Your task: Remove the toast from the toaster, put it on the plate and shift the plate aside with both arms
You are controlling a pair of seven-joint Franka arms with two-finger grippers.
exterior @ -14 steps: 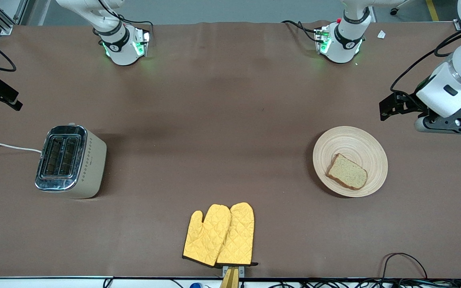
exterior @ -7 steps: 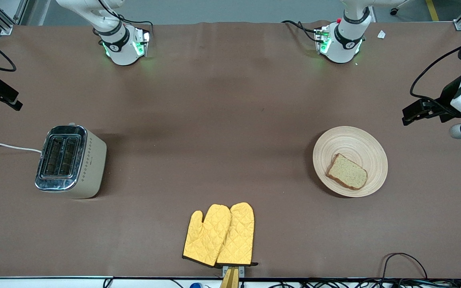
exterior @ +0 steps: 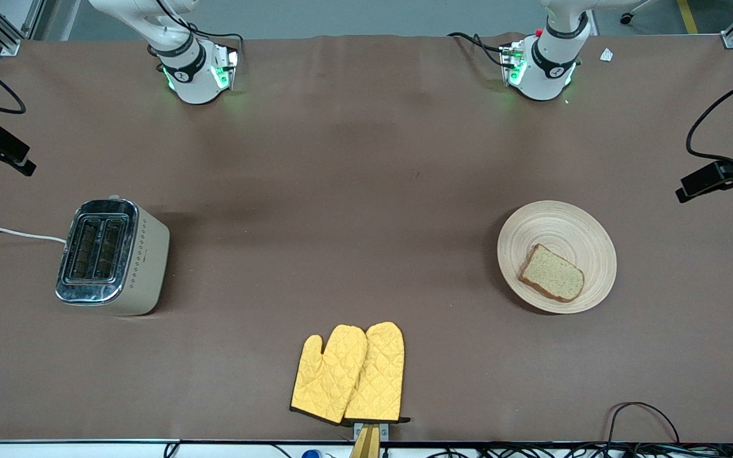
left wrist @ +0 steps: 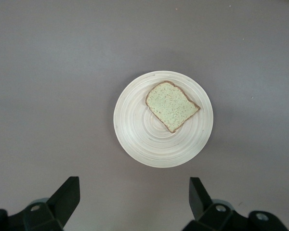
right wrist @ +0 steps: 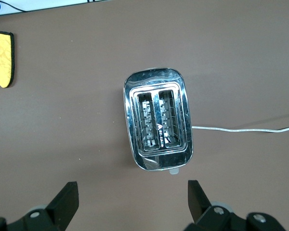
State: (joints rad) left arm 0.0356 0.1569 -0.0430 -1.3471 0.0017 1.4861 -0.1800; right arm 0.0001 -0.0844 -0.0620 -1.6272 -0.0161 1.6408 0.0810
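Observation:
The toast (exterior: 551, 272) lies flat on the round beige wooden plate (exterior: 557, 213), toward the left arm's end of the table. Both show in the left wrist view, the toast (left wrist: 172, 106) on the plate (left wrist: 144, 144). My left gripper (left wrist: 133, 191) is open and empty, high over bare table beside the plate. In the front view only a black part of its wrist (exterior: 716, 178) shows at the edge. My right gripper (right wrist: 131, 192) is open and empty, high over the table beside the toaster (right wrist: 159, 120). The right arm waits.
The toaster (exterior: 112, 254), both slots empty, stands toward the right arm's end, its white cord (exterior: 10, 233) running off the table. A pair of yellow oven mitts (exterior: 350, 372) lies near the front edge. Black cables (exterior: 640, 413) loop at the front edge.
The left arm has drawn away from the plate toward its end of the table, nearly out of the front view. The toast, plate and right arm have not moved.

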